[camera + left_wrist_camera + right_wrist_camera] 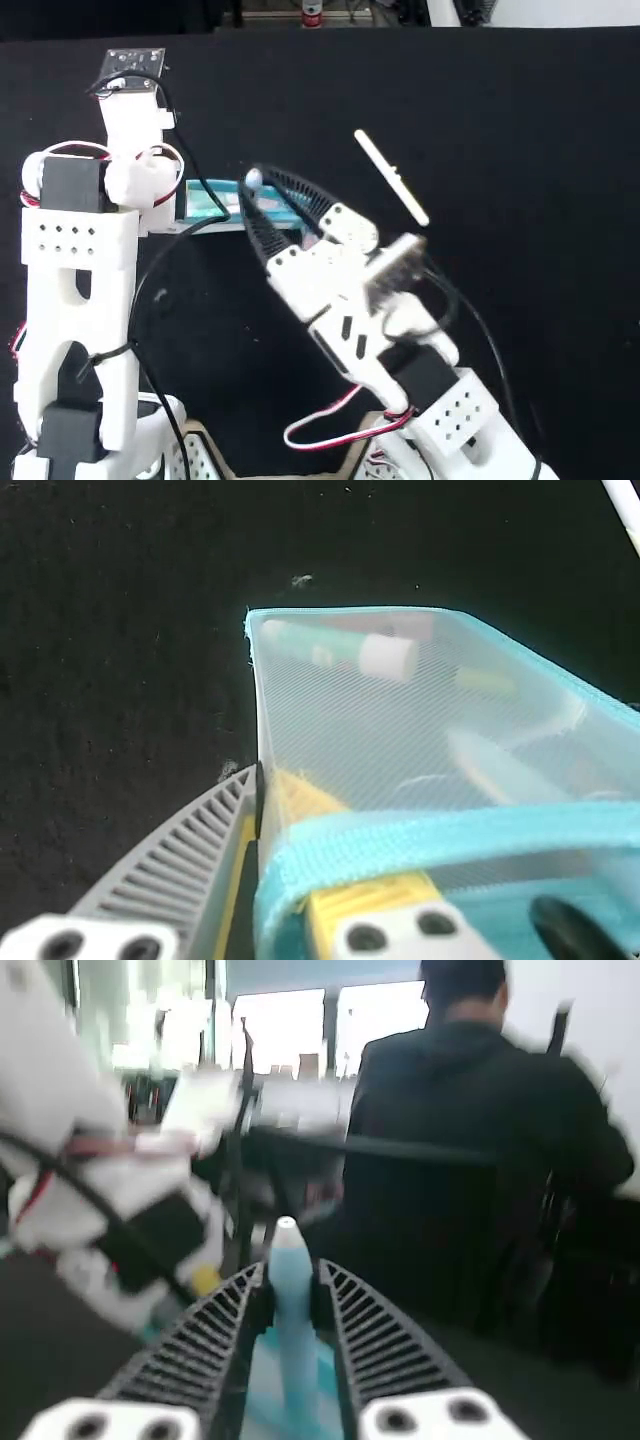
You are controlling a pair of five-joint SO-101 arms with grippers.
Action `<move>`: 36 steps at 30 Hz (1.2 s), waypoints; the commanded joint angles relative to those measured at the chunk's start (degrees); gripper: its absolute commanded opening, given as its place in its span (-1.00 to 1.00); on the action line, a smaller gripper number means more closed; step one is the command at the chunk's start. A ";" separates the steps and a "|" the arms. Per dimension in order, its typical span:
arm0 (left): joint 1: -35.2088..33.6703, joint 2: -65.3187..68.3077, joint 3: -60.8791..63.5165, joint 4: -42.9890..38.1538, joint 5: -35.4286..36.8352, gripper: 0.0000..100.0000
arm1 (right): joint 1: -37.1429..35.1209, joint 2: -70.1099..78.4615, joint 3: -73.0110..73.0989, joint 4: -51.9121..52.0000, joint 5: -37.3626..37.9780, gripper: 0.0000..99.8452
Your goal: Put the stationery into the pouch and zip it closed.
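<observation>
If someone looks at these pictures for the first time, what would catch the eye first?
The right pincer stands out in the middle of the high view, shut on a light blue pen right at the teal mesh pouch. The left pincer clamps the pouch's edge, and several items already lie inside. A white stick lies alone on the black table, apart from the pouch.

Mesh pouch (400, 730) with woven cloth edging in the left gripper (270, 785)'s ribbed plastic fingers (180, 850); smooth plastic pen (288, 1310) in the right gripper (290, 1270).
</observation>
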 commanded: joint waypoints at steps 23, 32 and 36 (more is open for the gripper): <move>-0.48 -0.09 -2.59 0.35 -0.44 -0.94 | 36.75 29.23 -43.03 57.76 -0.62 -0.72; -0.48 -0.09 -2.59 0.44 -0.44 -0.94 | 45.19 65.36 -45.67 42.11 9.05 -0.66; -0.48 -0.09 -2.59 0.44 -0.88 -0.94 | 43.08 78.90 -53.49 42.37 19.08 -0.70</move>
